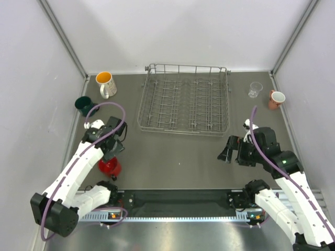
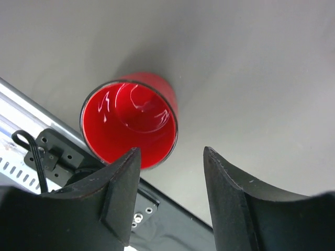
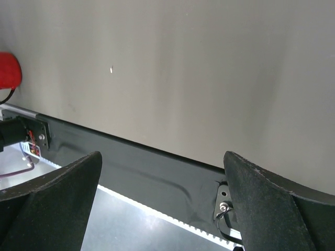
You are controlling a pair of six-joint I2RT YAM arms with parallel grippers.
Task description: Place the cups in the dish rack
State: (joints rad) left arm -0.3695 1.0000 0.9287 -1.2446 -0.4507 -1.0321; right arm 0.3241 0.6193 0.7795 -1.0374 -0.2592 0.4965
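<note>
The empty grey wire dish rack (image 1: 183, 99) stands at the back middle. The white speckled mug with orange inside (image 1: 106, 83) and the dark green mug (image 1: 84, 105) stand at the back left. The clear glass (image 1: 255, 89) and the salmon-pink mug (image 1: 276, 99) stand at the back right. The red mug (image 1: 109, 168) stands upright near the front left. My left gripper (image 1: 112, 155) is open just above it. In the left wrist view the red mug (image 2: 129, 120) lies just beyond the left fingertip of the gripper (image 2: 170, 157). My right gripper (image 1: 228, 151) is open and empty over bare table.
A black base plate and metal rail (image 1: 178, 204) run along the near edge between the arm bases. Grey walls close in the left, back and right. In the right wrist view the open gripper (image 3: 162, 162) faces the rail (image 3: 157, 172), with the red mug (image 3: 8, 70) at the far left edge.
</note>
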